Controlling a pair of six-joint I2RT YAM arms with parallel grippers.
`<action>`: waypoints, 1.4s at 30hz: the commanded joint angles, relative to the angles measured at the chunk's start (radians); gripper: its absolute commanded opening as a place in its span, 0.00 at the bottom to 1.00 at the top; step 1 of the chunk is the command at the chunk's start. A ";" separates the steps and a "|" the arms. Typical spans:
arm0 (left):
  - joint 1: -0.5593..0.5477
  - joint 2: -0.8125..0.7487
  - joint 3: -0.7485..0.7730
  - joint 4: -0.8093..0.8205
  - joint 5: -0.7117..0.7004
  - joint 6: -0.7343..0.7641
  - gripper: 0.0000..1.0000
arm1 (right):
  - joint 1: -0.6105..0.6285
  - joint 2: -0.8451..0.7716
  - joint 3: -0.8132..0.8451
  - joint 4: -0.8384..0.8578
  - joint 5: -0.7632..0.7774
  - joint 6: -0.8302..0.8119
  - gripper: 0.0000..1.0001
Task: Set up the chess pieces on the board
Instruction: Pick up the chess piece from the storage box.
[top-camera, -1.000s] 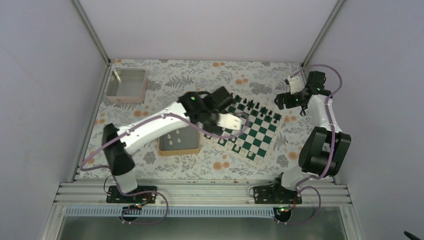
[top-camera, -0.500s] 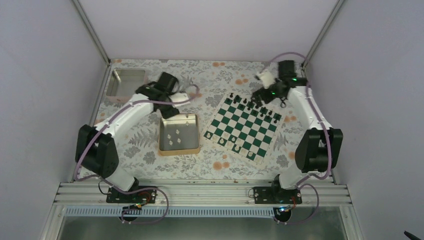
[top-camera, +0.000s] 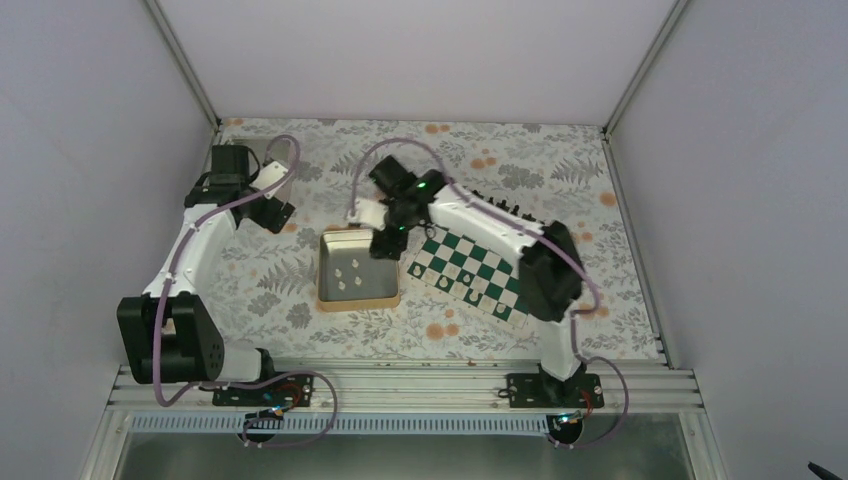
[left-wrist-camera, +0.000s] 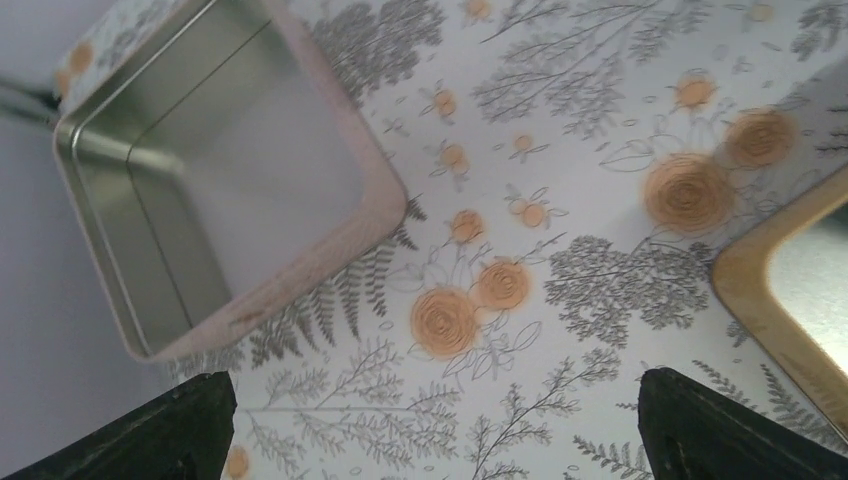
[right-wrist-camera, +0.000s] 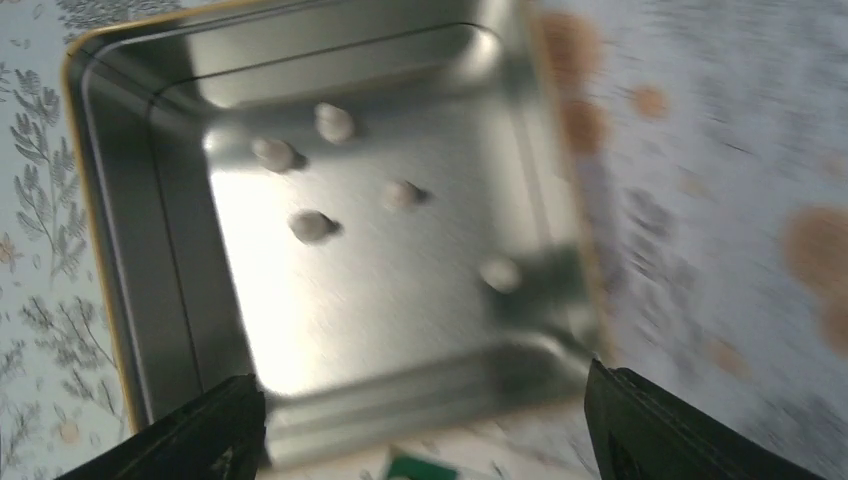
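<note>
Right end effector (right-wrist-camera: 428, 432) swung above five chess pieces (right-wrist-camera: 402, 194).

Lab cell: white walls (top-camera: 400, 50), aluminium rails (top-camera: 400, 385)

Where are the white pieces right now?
Five white pieces lie loose in the gold-rimmed tin at mid-table in the top view, just left of the board. The open right gripper hovers over the tin.

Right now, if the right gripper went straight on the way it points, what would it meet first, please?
Probably the floor of the gold-rimmed tin, among the white chess pieces; the open right gripper points into it, but depth is unclear.
</note>
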 joint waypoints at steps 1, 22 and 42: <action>0.081 -0.039 -0.017 0.083 0.045 -0.090 1.00 | 0.077 0.156 0.114 -0.048 0.011 0.008 0.80; 0.199 -0.104 -0.068 0.130 0.164 -0.137 1.00 | 0.147 0.343 0.217 0.042 -0.026 0.016 0.64; 0.204 -0.111 -0.081 0.126 0.189 -0.136 1.00 | 0.152 0.436 0.280 0.031 0.013 0.045 0.45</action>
